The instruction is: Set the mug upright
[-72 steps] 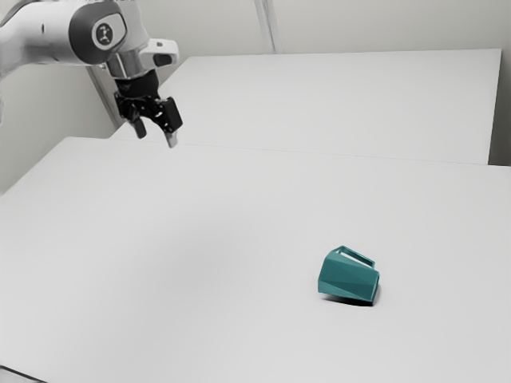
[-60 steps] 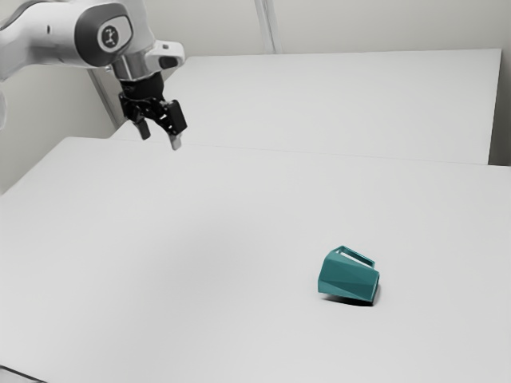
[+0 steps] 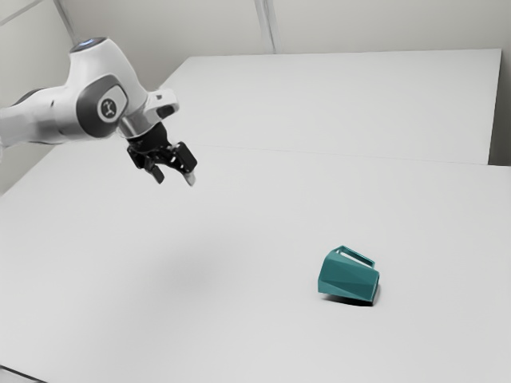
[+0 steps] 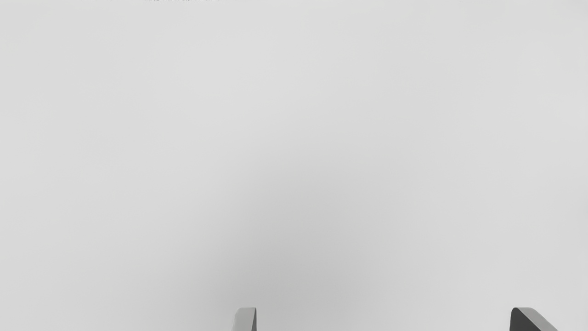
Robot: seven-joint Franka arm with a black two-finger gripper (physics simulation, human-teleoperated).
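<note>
A teal mug [image 3: 349, 276] lies on its side on the white table, its handle upward, in the exterior view's lower right part. My gripper [image 3: 175, 181] hangs above the table in the exterior view's upper left, well apart from the mug. In the wrist view the gripper [image 4: 383, 317] is open, its two fingertips wide apart with bare table surface beyond them.
The white table [image 3: 200, 319] stretches around the mug, with a soft shadow under my hand. Behind it, in the exterior view, stands another white surface [image 3: 343, 104]. A thin dark line crosses the lower left corner.
My hand has come down toward the table and slightly toward the exterior view's right, with more of the arm now in view. The mug has stayed where it was.
</note>
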